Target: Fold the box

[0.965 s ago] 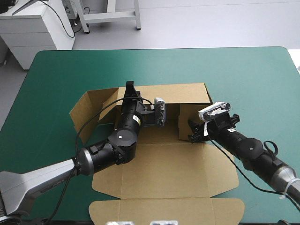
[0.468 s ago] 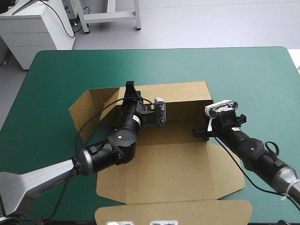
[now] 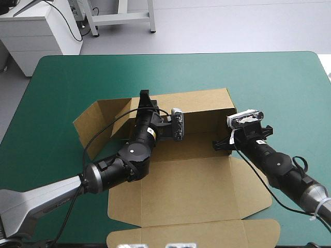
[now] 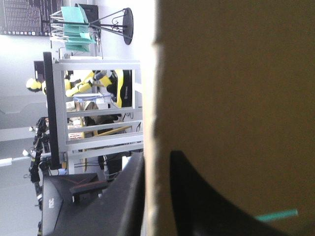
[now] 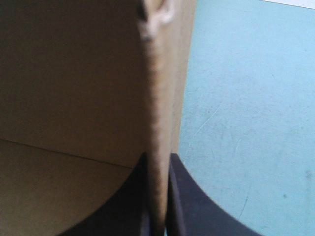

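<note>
Box [image 3: 191, 181] lies centre frame, long axis left-right. Left gripper [image 3: 145, 99] is opening around its upper wall's edge; right gripper [image 3: 219, 145] pinches its right wall.

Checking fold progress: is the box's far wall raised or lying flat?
Raised: far wall of the box stands upright, left gripper opening around its edge.

A robotics laboratory. Two black robot arms [image 3: 129, 155] are at a brown cardboard box [image 3: 191, 181] on a table with a teal-green cover [image 3: 269, 77], the right one holding it. Beyond the table are a smooth pale grey floor [image 3: 232, 26], a white drawer cabinet [image 3: 36, 36] draped with black cable [image 3: 70, 20], and the legs of a grey metal frame [image 3: 121, 18]. The left wrist view shows a grey metal rack [image 4: 93, 105].
</note>
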Controlling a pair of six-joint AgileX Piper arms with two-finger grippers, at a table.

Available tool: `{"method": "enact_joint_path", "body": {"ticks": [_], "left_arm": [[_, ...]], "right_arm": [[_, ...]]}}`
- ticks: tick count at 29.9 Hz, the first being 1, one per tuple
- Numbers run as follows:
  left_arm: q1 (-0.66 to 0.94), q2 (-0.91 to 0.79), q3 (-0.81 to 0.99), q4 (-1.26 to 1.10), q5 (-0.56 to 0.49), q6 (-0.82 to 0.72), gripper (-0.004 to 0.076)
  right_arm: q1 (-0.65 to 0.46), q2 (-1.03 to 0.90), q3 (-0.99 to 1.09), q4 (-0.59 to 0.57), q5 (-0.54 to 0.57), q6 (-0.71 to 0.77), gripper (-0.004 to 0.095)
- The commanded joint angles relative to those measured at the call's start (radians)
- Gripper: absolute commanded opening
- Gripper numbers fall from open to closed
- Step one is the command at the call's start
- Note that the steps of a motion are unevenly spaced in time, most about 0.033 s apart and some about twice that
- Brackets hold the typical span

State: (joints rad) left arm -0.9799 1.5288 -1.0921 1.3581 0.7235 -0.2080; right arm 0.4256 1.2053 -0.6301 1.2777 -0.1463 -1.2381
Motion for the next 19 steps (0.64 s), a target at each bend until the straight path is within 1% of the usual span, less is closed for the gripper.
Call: {"method": "enact_joint_path", "body": {"ticks": [1, 3, 5, 8, 16, 19], "left_arm": [[-0.007, -0.031, -0.020, 0.066, -0.041, -0.032, 0.0354], [-0.007, -0.031, -0.020, 0.103, -0.055, -0.083, 0.0482], [-0.009, -0.031, -0.020, 0.117, -0.063, -0.122, 0.0536], [-0.034, -0.031, -0.020, 0.113, -0.029, -0.134, 0.0532], [-0.179, -0.031, -0.020, 0.113, 0.216, -0.134, 0.0531], [-0.226, -0.031, -0.020, 0.096, 0.294, -0.142, 0.0519]], "right_arm": [[0.000, 0.000, -0.044, -0.008, -0.026, -0.001, -0.0018], [0.000, 0.024, -0.054, -0.008, -0.074, -0.001, -0.0018], [0.000, 0.048, -0.064, -0.008, -0.122, -0.001, -0.0018], [0.000, 0.088, -0.092, -0.008, -0.139, -0.001, -0.0018], [0.000, 0.201, -0.170, -0.003, -0.139, -0.024, -0.0018], [0.000, 0.226, -0.192, 0.050, -0.139, -0.027, -0.0018]]}}
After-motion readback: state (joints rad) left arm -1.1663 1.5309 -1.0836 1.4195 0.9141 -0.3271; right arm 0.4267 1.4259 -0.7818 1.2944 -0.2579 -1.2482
